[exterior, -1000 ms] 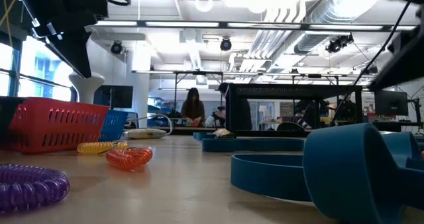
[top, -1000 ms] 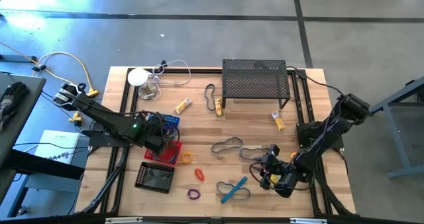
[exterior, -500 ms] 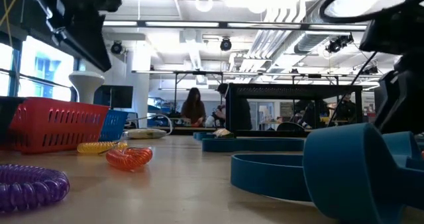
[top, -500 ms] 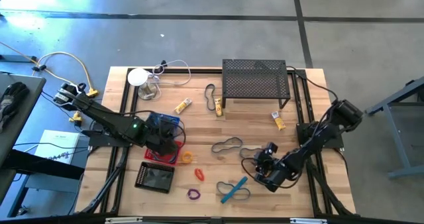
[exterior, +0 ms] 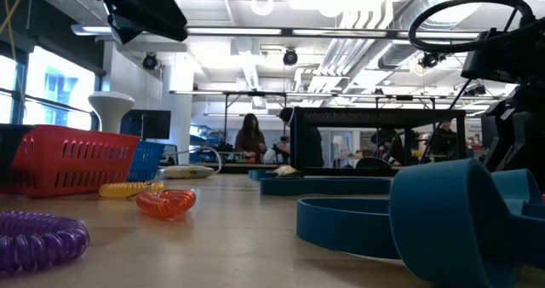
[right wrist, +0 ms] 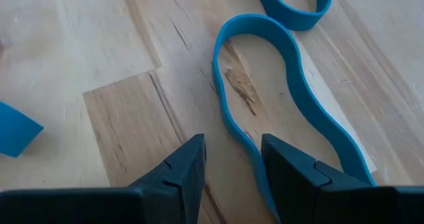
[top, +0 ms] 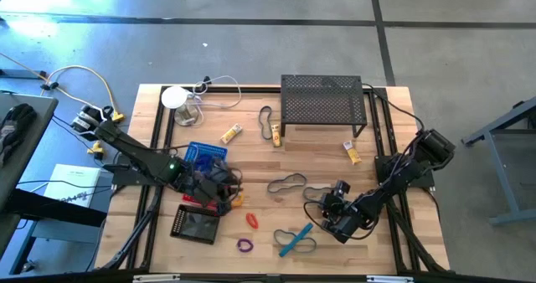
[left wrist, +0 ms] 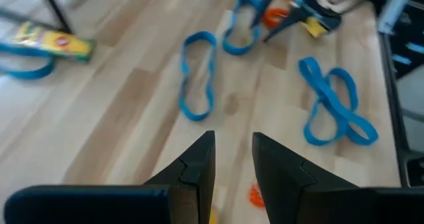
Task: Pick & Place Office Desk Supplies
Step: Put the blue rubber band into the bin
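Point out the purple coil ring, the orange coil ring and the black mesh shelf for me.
purple coil ring (exterior: 38, 239): low view, middle of its ribbed side.
orange coil ring (exterior: 166, 204): low view, centre of the coil.
black mesh shelf (top: 322, 90): high view, middle of its top panel.

Desk (top: 327, 153): pale wood planks, matt, visible grain, rough splintered patch beside blue elastic loop (right wrist: 278, 111). Loop looked smooth, rubbery, matt. Mesh shelf (top: 322, 100): black perforated metal. Red basket (exterior: 68, 156): slotted plastic. Purple ring (exterior: 38, 237) and orange ring (exterior: 166, 203): glossy translucent coiled plastic. Right fingers (right wrist: 179, 171): dark matt plastic.
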